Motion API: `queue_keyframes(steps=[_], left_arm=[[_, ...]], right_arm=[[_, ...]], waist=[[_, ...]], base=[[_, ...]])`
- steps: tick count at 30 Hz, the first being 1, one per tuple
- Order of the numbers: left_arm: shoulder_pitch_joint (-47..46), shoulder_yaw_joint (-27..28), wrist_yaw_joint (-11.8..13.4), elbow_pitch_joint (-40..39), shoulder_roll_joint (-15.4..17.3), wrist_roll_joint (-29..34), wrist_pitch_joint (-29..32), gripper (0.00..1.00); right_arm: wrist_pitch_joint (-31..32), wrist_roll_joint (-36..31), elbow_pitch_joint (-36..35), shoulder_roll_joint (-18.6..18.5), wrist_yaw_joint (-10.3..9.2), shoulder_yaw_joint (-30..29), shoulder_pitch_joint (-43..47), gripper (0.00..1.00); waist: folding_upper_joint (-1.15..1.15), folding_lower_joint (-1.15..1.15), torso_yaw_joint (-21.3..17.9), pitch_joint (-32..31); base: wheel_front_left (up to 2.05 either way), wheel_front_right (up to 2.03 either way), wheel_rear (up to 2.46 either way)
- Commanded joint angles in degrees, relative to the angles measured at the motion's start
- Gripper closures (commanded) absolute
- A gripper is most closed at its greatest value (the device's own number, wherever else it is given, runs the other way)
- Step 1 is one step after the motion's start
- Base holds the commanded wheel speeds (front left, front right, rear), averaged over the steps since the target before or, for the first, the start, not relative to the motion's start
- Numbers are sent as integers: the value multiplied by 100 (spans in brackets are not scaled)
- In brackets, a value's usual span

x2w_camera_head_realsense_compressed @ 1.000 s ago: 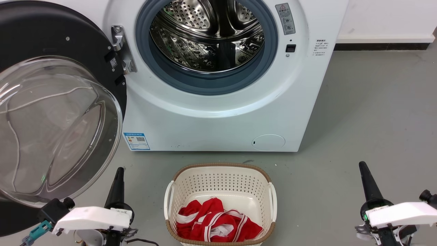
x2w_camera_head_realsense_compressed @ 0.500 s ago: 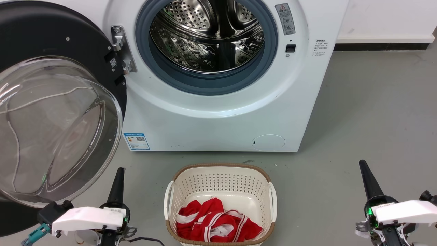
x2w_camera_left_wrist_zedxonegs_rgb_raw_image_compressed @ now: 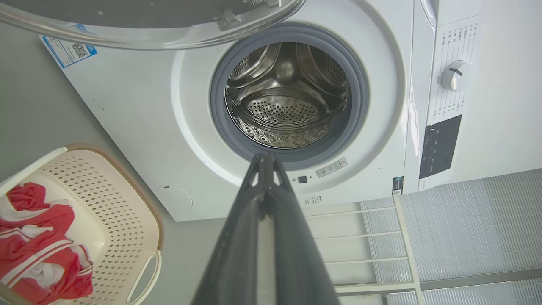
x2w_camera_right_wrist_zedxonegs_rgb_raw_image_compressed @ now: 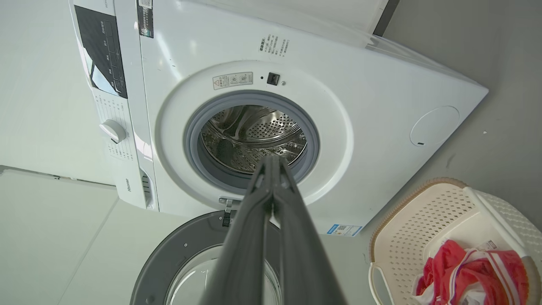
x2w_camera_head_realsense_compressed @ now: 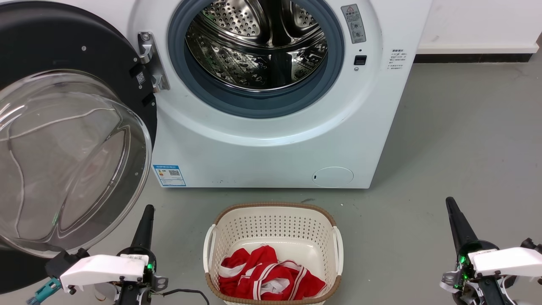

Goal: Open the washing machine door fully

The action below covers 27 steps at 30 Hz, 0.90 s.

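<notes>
The washing machine door [x2w_camera_head_realsense_compressed: 63, 127], round, black-rimmed with a bulging clear glass bowl, is swung wide to the left on its metal hinge [x2w_camera_head_realsense_compressed: 150, 59]. Its rim also shows in the left wrist view [x2w_camera_left_wrist_zedxonegs_rgb_raw_image_compressed: 148, 25] and the right wrist view [x2w_camera_right_wrist_zedxonegs_rgb_raw_image_compressed: 182, 258]. The steel drum opening [x2w_camera_head_realsense_compressed: 256, 46] is uncovered. My left gripper [x2w_camera_head_realsense_compressed: 148, 209] is shut, low at the lower left, just right of the glass bowl and apart from it. My right gripper [x2w_camera_head_realsense_compressed: 449, 202] is shut at the lower right, over the floor. Both hold nothing [x2w_camera_left_wrist_zedxonegs_rgb_raw_image_compressed: 263, 159] [x2w_camera_right_wrist_zedxonegs_rgb_raw_image_compressed: 271, 160].
A cream laundry basket [x2w_camera_head_realsense_compressed: 211, 241] holding a red and white garment [x2w_camera_head_realsense_compressed: 266, 273] stands on the grey floor in front of the machine, between my two arms. A small round white flap [x2w_camera_head_realsense_compressed: 333, 176] sits low on the machine's front. A white wall runs behind.
Both arms have turned slightly, nearly in place. The door and the basket have stayed where they were.
</notes>
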Motion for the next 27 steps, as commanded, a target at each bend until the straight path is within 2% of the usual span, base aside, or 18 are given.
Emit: queue_keyframes(steps=[1,27], left_arm=[[-91,10,-22,-7,2,-100,29,100],[-153,109,-103,116,-4,-1390,345,100]], right_arm=[[25,109,8,-27,-1,-17,-142,100],[273,1343,203,4,-1,-111,-251,100]], waist=[[0,0,0,0],[0,0,-7,-7]], base=[[0,0,0],[0,0,0]])
